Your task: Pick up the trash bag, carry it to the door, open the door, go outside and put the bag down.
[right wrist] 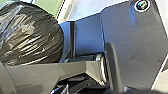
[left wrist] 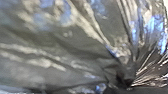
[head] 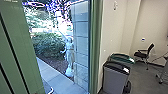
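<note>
In the left wrist view the dark, shiny trash bag [left wrist: 75, 55] is very close, its folds drawn together into a tight gather. My left gripper [left wrist: 127, 81] is shut on it at that gather. The rounded black bag [right wrist: 32, 37] appears again in the right wrist view, beside the robot's own dark plate. Whether my right gripper is open or shut I cannot tell. A green door panel [head: 21, 50] stands at the left in the head view. Between it and the green frame [head: 96, 45] the outdoors shows.
Outside are a paved walkway [head: 58, 81], a pale statue [head: 69, 53], a bush [head: 47, 45] and a block wall [head: 81, 42]. Indoors, right of the frame, stand a grey bin [head: 115, 78] and a green-topped bin [head: 121, 58]. A black chair [head: 145, 53] is farther back.
</note>
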